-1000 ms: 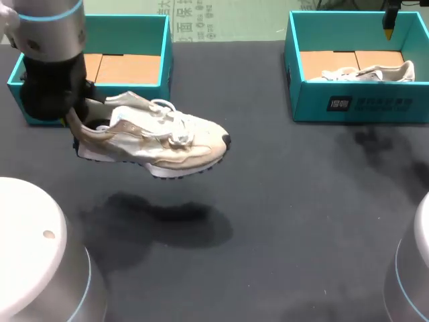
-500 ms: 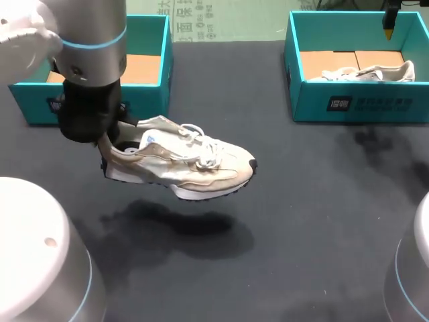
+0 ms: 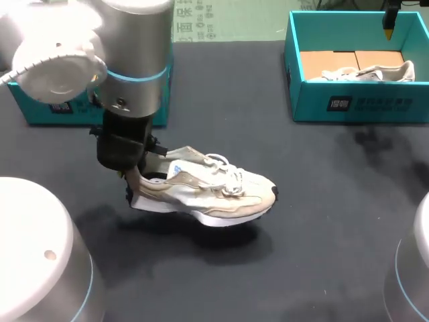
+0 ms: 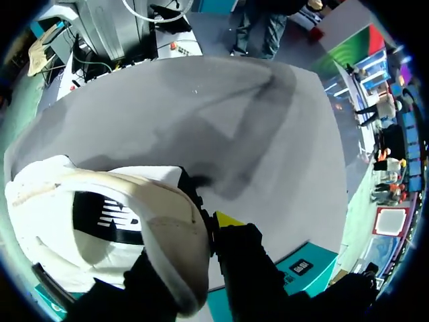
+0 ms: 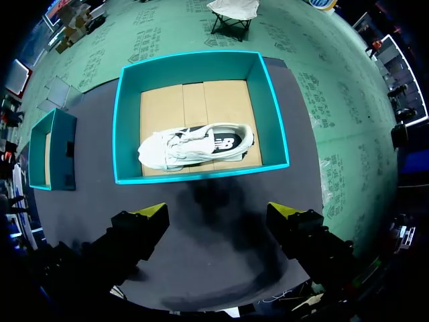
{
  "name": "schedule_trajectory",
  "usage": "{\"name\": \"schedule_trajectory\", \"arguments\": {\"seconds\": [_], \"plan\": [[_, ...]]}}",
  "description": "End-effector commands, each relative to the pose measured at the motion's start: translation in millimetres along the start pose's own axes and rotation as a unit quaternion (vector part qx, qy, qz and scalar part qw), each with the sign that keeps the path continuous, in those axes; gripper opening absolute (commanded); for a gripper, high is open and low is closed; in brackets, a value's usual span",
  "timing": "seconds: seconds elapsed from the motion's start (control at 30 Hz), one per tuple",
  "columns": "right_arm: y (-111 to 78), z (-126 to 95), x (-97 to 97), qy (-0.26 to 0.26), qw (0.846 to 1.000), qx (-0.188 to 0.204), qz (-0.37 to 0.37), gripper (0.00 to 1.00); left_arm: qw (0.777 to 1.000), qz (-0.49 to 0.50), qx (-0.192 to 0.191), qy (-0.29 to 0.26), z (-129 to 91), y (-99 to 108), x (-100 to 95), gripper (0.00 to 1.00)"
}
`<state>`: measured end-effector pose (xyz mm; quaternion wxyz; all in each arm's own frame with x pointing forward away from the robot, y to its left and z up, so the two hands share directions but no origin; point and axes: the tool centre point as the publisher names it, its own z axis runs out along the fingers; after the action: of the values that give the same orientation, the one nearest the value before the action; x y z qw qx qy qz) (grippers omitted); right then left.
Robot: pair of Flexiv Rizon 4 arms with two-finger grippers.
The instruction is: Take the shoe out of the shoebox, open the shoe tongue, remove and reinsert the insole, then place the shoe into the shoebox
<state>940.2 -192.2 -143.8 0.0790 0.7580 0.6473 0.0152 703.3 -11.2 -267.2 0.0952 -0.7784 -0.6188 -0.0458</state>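
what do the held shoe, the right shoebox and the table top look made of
held shoe: seems white mesh with beige suede-like panels, matte, cloth laces.
right shoebox: likely cardboard, teal matte walls, bare brown floor flaps.
table top: dark matte covering, cloth or mat, unclear.

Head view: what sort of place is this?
Probably a robot test bench, not a shop: the left gripper holds a sneaker at a dark table, with a second shoe in a teal shoebox.

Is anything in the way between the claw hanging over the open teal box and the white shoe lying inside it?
Nothing visible. The right gripper hangs open above the shoebox, and the shoe lies uncovered on its cardboard floor, with no lid or other object between them.
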Motion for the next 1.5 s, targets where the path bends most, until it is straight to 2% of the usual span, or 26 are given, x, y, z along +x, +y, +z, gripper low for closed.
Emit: {"name": "schedule_trajectory", "arguments": {"seconds": [0.03, 0.3, 0.43, 0.73, 1.07, 1.5], "plan": [[-0.1, 0.3, 0.0, 0.0, 1.0, 0.0, 0.0, 1.0, 0.999, -0.017, 0.044, 0.023, 12.1, 22.6, -47.6, 0.0], [-0.1, 0.3, 0.0, 0.0, 1.0, 0.0, 0.0, 1.0, 0.998, -0.036, 0.02, 0.048, 34.6, 33.1, -76.7, 0.0], [-0.1, 0.3, 0.0, 0.0, 1.0, 0.0, 0.0, 1.0, 0.997, -0.049, 0.002, 0.063, 49.6, 36.9, -84.8, 0.0], [-0.1, 0.3, 0.0, 0.0, 1.0, 0.0, 0.0, 1.0, 0.997, -0.045, -0.015, 0.06, 80.0, 36.8, -99.4, 0.0], [-0.1, 0.3, 0.0, 0.0, 1.0, 0.0, 0.0, 1.0, 0.997, -0.045, -0.021, 0.057, 94.1, 40.6, -105.6, 0.0], [-0.1, 0.3, 0.0, 0.0, 1.0, 0.0, 0.0, 1.0, 0.998, -0.048, -0.03, 0.041, 99.4, 38.6, -105.8, 0.0]]}}
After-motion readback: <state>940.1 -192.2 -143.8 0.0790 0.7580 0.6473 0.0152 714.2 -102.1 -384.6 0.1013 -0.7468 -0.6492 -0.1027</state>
